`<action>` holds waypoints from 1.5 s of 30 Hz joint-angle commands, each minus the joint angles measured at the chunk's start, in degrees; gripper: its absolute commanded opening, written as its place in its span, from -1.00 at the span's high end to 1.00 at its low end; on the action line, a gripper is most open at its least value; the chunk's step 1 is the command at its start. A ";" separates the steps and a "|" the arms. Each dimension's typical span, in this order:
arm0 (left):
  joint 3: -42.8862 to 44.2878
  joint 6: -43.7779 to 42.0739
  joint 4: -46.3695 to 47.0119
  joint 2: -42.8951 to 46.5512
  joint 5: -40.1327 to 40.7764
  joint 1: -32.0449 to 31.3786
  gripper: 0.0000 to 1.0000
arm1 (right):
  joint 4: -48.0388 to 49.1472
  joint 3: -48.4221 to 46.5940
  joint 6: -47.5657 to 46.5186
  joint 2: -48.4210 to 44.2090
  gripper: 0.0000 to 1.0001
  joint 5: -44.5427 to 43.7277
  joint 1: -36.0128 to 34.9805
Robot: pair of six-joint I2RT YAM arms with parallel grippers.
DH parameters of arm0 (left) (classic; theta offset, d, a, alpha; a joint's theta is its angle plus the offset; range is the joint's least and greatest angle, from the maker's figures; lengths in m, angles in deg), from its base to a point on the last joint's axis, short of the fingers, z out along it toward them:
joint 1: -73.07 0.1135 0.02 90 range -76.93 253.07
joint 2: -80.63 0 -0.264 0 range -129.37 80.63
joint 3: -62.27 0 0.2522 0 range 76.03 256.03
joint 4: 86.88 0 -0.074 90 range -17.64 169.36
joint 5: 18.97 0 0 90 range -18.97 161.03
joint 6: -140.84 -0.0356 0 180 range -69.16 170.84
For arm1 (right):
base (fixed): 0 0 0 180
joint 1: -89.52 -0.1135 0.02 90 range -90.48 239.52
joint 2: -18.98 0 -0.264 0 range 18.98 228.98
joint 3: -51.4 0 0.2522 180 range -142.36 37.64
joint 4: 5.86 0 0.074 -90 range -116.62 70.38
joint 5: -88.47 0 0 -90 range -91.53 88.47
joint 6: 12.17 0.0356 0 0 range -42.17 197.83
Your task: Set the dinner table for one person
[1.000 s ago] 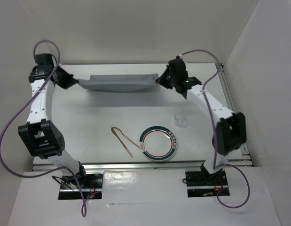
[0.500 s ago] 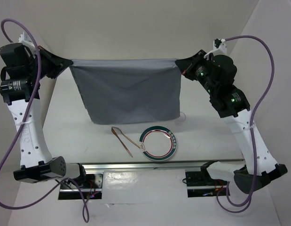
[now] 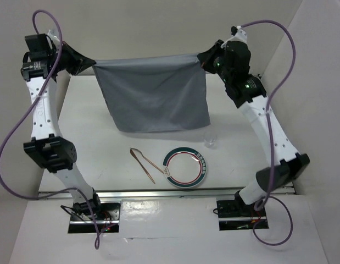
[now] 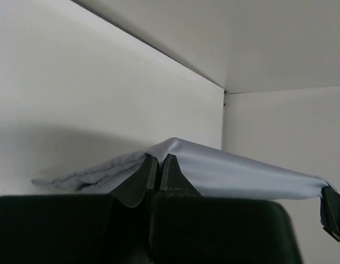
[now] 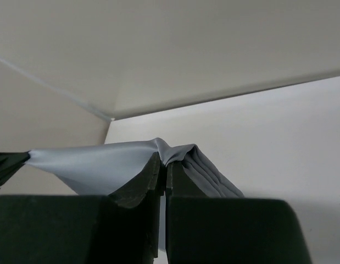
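Status: both arms up, grey cloth (image 3: pixel 156 99) stretched between them like a banner; left gripper (image 3: pixel 88 65) has its jaws closed on the top left corner, right gripper (image 3: pixel 205 56) has its jaws closed on the top right corner; both wrist views confirm fabric pinched flat between the fingertips, no gap showing.

Key geometry: dinner table (image 3: pixel 93 148) lies below both sets of jaws, which sit high over its far half; the table's long axis runs left to right, parallel to the cloth's taut top edge, so the sheet is already square to the surface; neither arm is clearly nearer, the hold looks symmetric.

Cloth hangs down from that edge with its free bottom edge toward the near side; cannot tell whether that edge touches the tabletop.

On the table, near side: tongs (image 3: pixel 145 163) just left of the plate (image 3: pixel 184 149), one end touching its rim; small clear glass (image 3: pixel 212 139) just beside the cloth's lower right corner.

Read: laying the cloth flat looks like the step in hand; nothing placed on it yet, so early in the task.

Risk: the right corner could catch the glass on the way down; the bottom edge could drape over the tongs and plate.
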 commanded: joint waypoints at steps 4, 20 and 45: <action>21.51 2.22 6.29 -17.24 -2.74 -1.97 1.00 | 11.33 -13.68 -3.77 13.11 1.00 0.60 7.98; -12.92 -1.26 22.38 -13.08 -4.09 -2.50 1.00 | 17.83 16.92 0.87 12.61 1.00 6.41 13.54; -24.87 -13.58 3.50 -6.11 25.54 -9.61 0.06 | 5.89 19.00 -4.29 19.35 0.46 13.26 13.54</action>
